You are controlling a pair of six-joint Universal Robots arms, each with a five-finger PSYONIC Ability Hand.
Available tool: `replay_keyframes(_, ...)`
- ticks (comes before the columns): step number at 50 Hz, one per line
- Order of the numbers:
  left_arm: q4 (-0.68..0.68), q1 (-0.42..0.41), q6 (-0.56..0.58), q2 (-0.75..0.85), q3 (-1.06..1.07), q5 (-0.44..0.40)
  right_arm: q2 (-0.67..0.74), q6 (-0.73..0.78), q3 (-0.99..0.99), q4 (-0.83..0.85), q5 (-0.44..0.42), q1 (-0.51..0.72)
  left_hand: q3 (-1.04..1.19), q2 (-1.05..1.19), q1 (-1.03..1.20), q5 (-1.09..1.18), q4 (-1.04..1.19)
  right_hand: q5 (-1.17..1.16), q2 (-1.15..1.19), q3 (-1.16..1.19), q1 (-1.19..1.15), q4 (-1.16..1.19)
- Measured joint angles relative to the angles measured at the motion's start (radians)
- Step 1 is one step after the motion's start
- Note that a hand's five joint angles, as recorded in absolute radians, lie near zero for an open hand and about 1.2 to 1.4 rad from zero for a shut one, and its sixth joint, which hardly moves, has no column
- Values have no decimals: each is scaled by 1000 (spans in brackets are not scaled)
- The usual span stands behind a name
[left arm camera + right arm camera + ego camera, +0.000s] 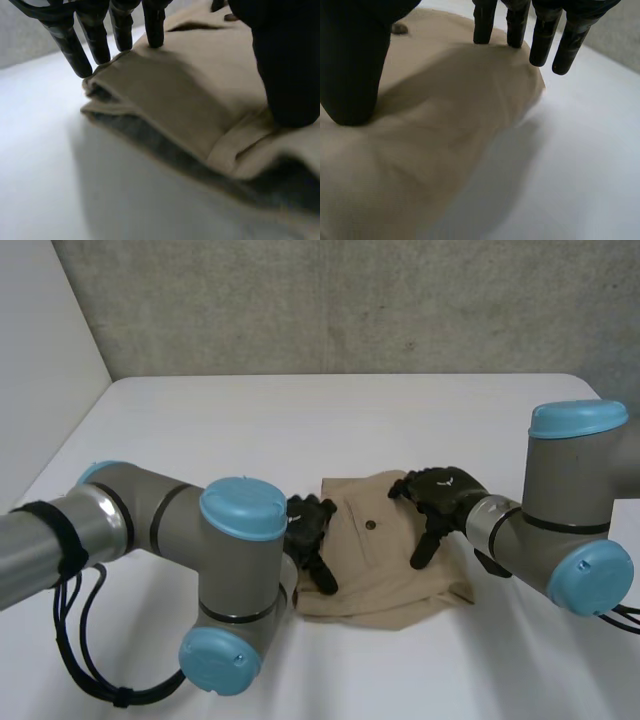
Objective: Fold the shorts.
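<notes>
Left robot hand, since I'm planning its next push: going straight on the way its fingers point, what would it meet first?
The shorts: the left robot hand has its straight fingertips on their folded edge, with the table likely right beneath.

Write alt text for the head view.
Folded tan shorts lie on a white table with both black hands pressing on them, fingers straight. The left hand is at the left edge of the cloth and the right hand on its right side.
</notes>
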State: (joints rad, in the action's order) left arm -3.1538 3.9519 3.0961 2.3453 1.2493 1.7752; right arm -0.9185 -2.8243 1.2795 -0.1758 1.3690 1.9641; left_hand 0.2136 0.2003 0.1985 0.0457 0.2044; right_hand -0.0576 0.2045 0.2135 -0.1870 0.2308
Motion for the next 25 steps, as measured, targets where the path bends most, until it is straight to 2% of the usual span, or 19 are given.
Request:
replay_keyframes(6,19,4,4,-38,15,-4,10,43,-26,-45,51,-4,0,-2,0,0,0,5,-13,0,22,0)
replay_keyframes(10,34,5,7,-121,18,-11,-57,57,-52,-61,84,0,0,-2,0,0,0,9,-15,0,28,0)
replay_keyframes(16,59,17,10,-301,16,-15,-215,-26,-75,-14,98,6,0,-2,0,0,0,9,-15,0,28,0)
replay_keyframes(22,76,100,9,-489,15,-16,-370,-160,-56,85,170,6,0,-2,0,0,0,9,-15,0,28,0)
replay_keyframes(23,90,149,9,-554,15,-19,-421,-196,-41,120,216,3,0,-2,0,0,0,9,-15,0,28,0)
replay_keyframes(24,90,149,9,-554,15,-19,-421,-196,-41,120,216,3,0,-2,0,0,0,9,-15,0,28,0)
replay_keyframes(25,107,191,9,-599,12,-29,-457,-215,-30,141,258,0,0,-2,0,0,0,9,-15,0,28,0)
